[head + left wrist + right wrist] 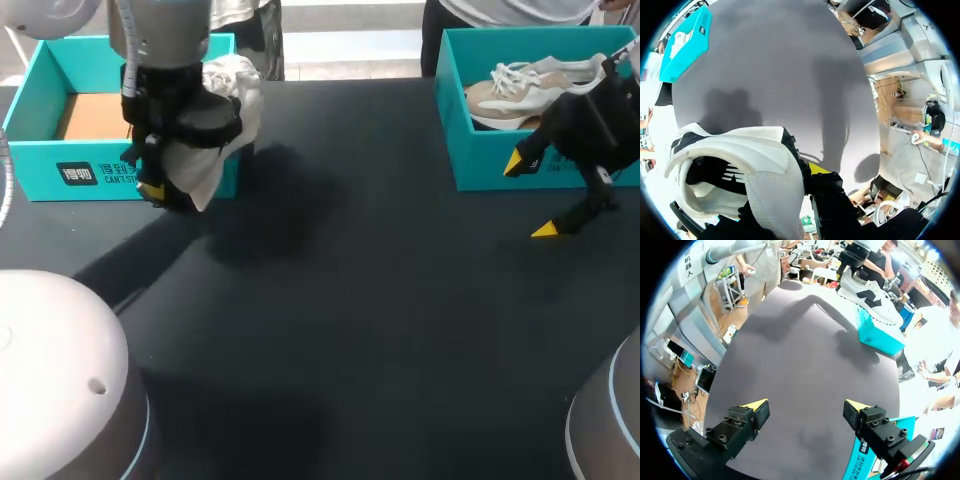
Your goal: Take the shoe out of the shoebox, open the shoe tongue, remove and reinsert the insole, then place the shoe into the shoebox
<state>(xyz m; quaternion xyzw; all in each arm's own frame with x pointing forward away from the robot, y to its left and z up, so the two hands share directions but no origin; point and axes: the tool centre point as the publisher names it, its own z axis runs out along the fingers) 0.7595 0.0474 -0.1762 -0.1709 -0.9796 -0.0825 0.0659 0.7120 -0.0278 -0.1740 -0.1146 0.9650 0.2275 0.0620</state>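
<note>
Shoe out of its shoebox: the first step looks nearly done.
The left arm's fingers grasp the white shoe, which hangs at the box's front wall, above the counter. The right arm's fingers stand spread and empty. Tongue, insole and the return to the box appear not yet done.
</note>
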